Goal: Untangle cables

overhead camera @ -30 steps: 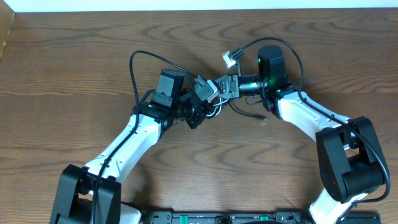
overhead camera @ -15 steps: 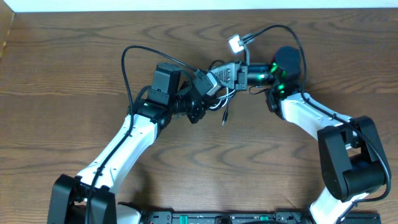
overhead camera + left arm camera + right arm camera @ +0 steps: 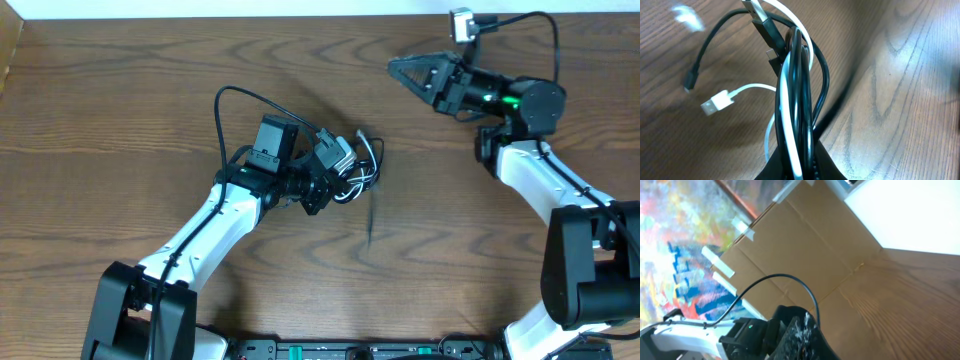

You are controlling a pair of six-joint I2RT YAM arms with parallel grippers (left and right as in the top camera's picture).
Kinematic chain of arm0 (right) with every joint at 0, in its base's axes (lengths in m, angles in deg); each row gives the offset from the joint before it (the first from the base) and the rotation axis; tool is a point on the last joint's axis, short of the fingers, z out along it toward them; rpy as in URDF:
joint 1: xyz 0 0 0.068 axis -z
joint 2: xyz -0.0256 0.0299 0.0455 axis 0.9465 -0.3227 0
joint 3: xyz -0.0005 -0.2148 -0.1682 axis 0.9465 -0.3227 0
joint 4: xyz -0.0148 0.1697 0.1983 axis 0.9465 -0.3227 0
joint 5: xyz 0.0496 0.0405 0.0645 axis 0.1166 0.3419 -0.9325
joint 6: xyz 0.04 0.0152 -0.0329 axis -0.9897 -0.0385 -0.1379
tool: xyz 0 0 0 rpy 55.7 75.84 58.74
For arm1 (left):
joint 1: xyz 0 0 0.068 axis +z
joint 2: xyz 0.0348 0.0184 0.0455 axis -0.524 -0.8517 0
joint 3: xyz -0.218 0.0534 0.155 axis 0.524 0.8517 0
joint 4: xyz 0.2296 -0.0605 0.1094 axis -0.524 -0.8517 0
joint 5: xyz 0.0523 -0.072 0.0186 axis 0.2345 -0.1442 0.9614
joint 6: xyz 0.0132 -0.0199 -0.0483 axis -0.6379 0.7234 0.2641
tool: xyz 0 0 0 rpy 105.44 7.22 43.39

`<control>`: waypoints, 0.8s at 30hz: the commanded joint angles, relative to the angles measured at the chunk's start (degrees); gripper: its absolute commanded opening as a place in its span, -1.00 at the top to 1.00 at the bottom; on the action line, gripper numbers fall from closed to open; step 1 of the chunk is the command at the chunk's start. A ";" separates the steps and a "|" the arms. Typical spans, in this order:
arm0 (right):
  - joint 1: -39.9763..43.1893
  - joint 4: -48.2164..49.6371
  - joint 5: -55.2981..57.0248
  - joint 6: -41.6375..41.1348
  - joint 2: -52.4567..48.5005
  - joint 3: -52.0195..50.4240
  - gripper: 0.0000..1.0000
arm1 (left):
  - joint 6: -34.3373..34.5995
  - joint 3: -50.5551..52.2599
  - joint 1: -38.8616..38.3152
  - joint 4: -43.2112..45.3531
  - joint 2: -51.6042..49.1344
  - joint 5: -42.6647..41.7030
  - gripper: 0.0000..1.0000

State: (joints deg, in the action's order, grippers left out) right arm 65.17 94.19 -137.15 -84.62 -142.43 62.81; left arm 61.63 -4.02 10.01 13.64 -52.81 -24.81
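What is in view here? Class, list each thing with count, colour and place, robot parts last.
black cables: at least two, black, looped in the left gripper, small plug end loose
white cable: one, white, same bundle, USB plug end loose
table: one, brown wood, under everything
cardboard panel: one, brown, beyond the table edge
left arm: one, white and black, reaching mid-table
right arm: one, white and black, reaching the far side
left gripper: one, black, mid-table, shut on the cables
right gripper: one, black, far side, shut, nothing seen in it
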 commanded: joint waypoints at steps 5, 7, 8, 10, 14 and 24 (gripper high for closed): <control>1.18 -8.55 -9.16 3.93 0.98 0.83 0.98 | -0.09 0.17 -0.02 0.15 0.04 0.50 0.84; 1.18 -13.05 -10.69 6.43 0.98 0.83 0.98 | -0.09 0.17 -0.04 0.17 0.04 1.70 0.85; 1.18 -16.59 -11.52 8.20 0.98 0.83 0.98 | -0.07 0.17 -0.04 0.15 0.04 2.80 0.85; 1.18 -21.66 -12.04 11.26 0.98 0.83 0.97 | -0.07 0.17 -0.04 0.15 0.04 3.30 0.85; 1.14 -33.03 -12.00 18.91 0.98 0.83 0.97 | 0.57 0.17 -0.04 0.17 0.04 3.28 0.85; 1.14 -60.04 -7.41 39.50 0.98 0.83 0.94 | 10.40 0.17 -0.04 0.22 0.02 3.28 0.85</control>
State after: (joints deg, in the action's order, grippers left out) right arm 66.24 37.60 -146.90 -55.07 -142.41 63.21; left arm 66.44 -4.02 10.01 13.72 -52.81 -21.36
